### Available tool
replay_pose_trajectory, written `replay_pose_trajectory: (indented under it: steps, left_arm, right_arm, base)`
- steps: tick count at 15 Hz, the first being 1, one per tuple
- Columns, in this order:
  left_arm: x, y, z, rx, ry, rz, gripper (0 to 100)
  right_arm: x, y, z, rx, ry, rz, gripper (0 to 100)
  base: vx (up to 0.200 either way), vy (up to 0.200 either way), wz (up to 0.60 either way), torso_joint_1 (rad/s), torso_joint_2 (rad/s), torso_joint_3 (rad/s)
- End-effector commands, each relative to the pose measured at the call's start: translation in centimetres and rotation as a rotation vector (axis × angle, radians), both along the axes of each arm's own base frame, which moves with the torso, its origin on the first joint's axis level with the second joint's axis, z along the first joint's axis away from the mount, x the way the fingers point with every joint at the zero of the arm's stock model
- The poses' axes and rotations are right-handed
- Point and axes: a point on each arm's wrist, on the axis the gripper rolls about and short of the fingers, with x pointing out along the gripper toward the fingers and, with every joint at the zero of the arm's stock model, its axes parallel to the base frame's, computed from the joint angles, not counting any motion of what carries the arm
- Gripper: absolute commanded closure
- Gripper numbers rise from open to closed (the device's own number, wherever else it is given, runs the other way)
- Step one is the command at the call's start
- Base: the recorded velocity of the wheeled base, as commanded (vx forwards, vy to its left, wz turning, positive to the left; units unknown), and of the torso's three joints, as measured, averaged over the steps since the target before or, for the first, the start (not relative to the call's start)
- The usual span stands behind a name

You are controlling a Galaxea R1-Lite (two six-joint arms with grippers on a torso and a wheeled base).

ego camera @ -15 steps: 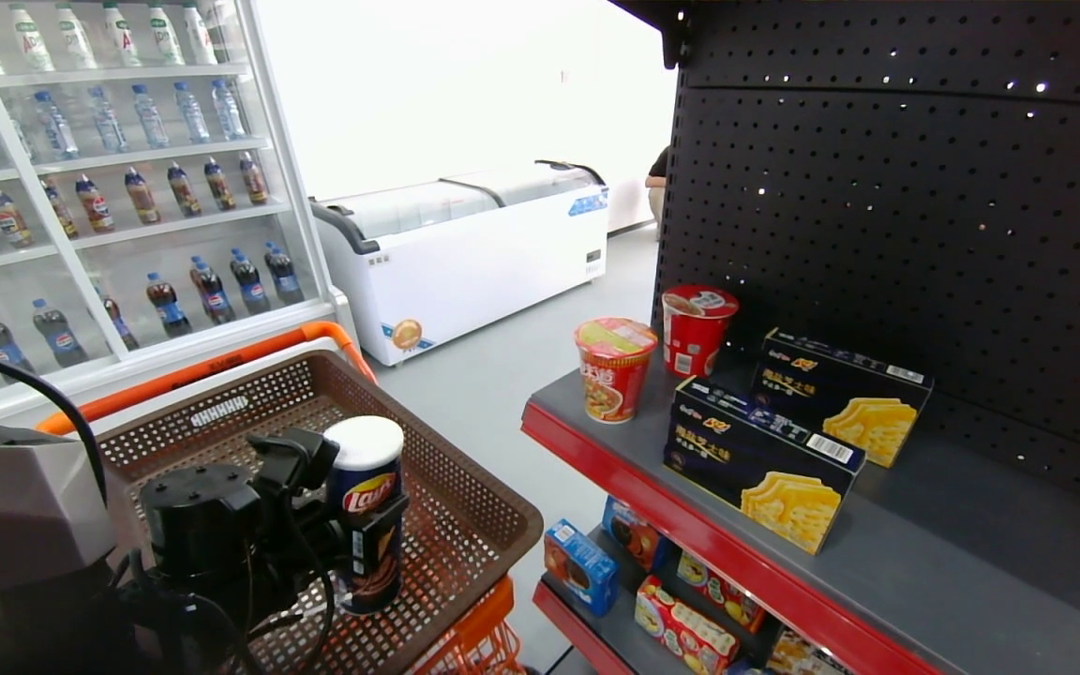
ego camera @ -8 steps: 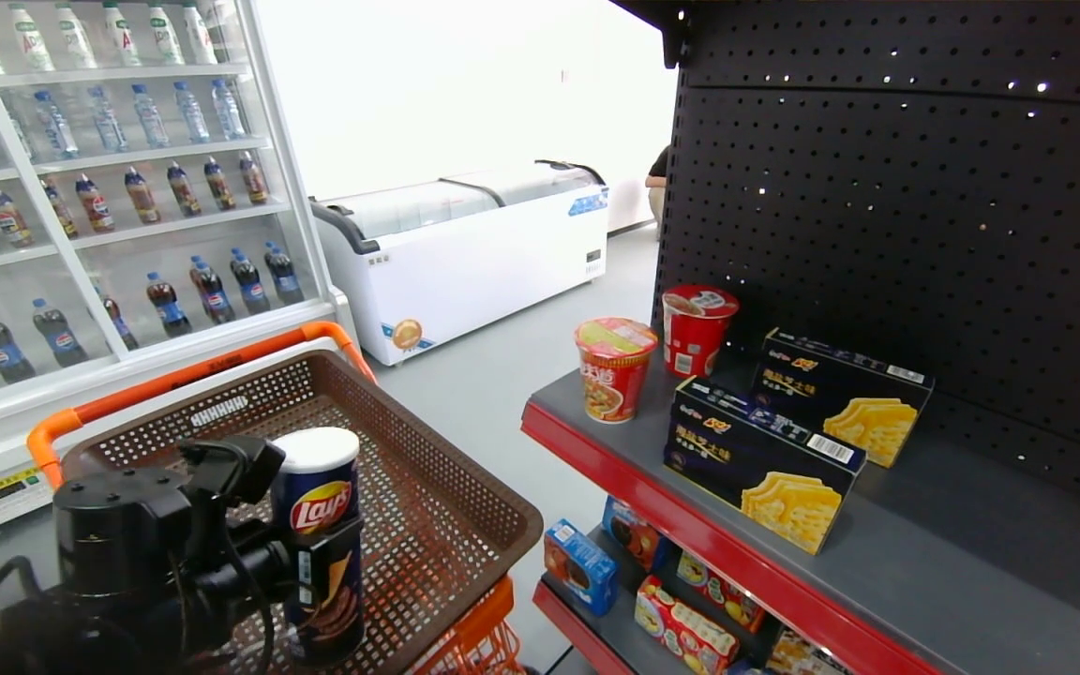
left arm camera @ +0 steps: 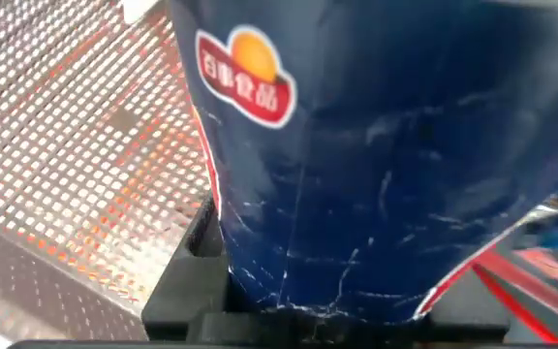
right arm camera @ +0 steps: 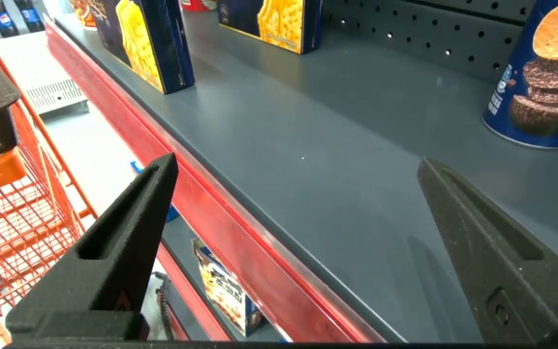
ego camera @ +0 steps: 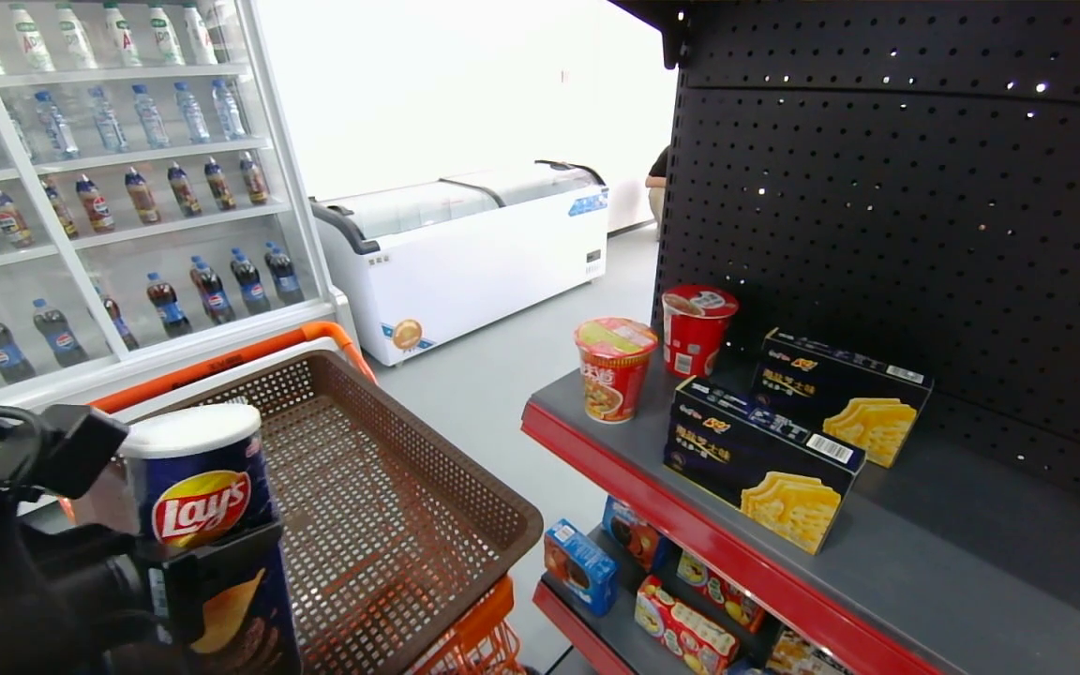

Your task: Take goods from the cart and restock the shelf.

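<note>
Glass-doored cooler [ego camera: 127, 169] at the upper left of the head view holds rows of bottles. At the lower left the left gripper [ego camera: 142, 520] is clamped on the can [ego camera: 202, 487], which is upright above the near corner of the brown basket [ego camera: 465, 506] on the orange cart [ego camera: 249, 349]. The can is dark blue with a white lid, a round red-and-yellow logo and a picture of chips. A white chest freezer [ego camera: 474, 253] stands on the grey floor at centre. At the right, the grey, red-edged shelf [ego camera: 971, 562] with its black pegboard [ego camera: 924, 187] carries two cups [ego camera: 613, 368] and two dark boxes [ego camera: 760, 464] with cracker pictures. The right gripper [right arm camera: 308, 242] hangs wide apart over the shelf, near a blue tub [right arm camera: 545, 82].
</note>
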Motion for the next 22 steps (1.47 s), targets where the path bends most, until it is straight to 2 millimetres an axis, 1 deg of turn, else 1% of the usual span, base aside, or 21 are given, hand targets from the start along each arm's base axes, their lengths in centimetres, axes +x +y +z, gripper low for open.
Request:
replay_pose_trajectory:
  steps: [1, 2, 4, 5, 6, 7, 10, 11, 20, 22]
  left_arm:
    - [-4.7, 0.9, 1.8, -0.036, -0.105, -0.024, 100]
    - [-6.7, 1.3, 1.9, -0.014, -0.136, -0.032, 100]
    - [-9.3, 1.8, 1.9, -0.021, -0.235, -0.038, 100]
    - [-10.3, 2.0, 1.3, -0.025, -0.258, -0.038, 100]
    - [-10.8, 2.1, 0.6, -0.027, -0.277, -0.037, 100]
    - [-11.1, 2.2, 0.6, -0.028, -0.292, -0.038, 100]
    - [-11.4, 2.3, 2.1, -0.042, -0.352, -0.025, 100]
    - [-11.4, 2.3, 2.2, -0.045, -0.358, -0.023, 100]
    - [-11.8, 2.4, 1.9, -0.049, -0.438, -0.009, 100]
    - [-11.8, 2.4, 2.0, -0.048, -0.444, -0.001, 100]
  right_arm:
    - [0.0, 0.0, 0.0, 0.0, 0.001, 0.001, 0]
    - [0.0, 0.0, 0.0, 0.0, 0.0, 0.001, 0]
    - [0.0, 0.0, 0.0, 0.0, 0.0, 0.001, 0]
    - [0.0, 0.0, 0.0, 0.0, 0.0, 0.001, 0]
    - [0.0, 0.0, 0.0, 0.0, 0.001, 0.001, 0]
    - [0.0, 0.0, 0.0, 0.0, 0.001, 0.001, 0]
    - [0.0, 0.0, 0.0, 0.0, 0.001, 0.001, 0]
    - [0.0, 0.0, 0.0, 0.0, 0.0, 0.001, 0]
    - [0.0, 0.0, 0.0, 0.0, 0.0, 0.001, 0]
    - [0.0, 0.0, 0.0, 0.0, 0.0, 0.001, 0]
  base:
    - [0.0, 0.0, 0.0, 0.0, 0.0, 0.0]
    - [0.0, 0.0, 0.0, 0.0, 0.0, 0.0]
    - [0.0, 0.0, 0.0, 0.0, 0.0, 0.0]
    - [0.0, 0.0, 0.0, 0.0, 0.0, 0.0]
    - [0.0, 0.0, 0.0, 0.0, 0.0, 0.0]
    - [0.0, 0.0, 0.0, 0.0, 0.0, 0.0]
    - [0.0, 0.0, 0.0, 0.0, 0.0, 0.0]
    - [0.0, 0.0, 0.0, 0.0, 0.0, 0.0]
    - [0.0, 0.0, 0.0, 0.0, 0.0, 0.0]
    - [0.0, 0.0, -0.6, 0.005, 0.0, 0.002]
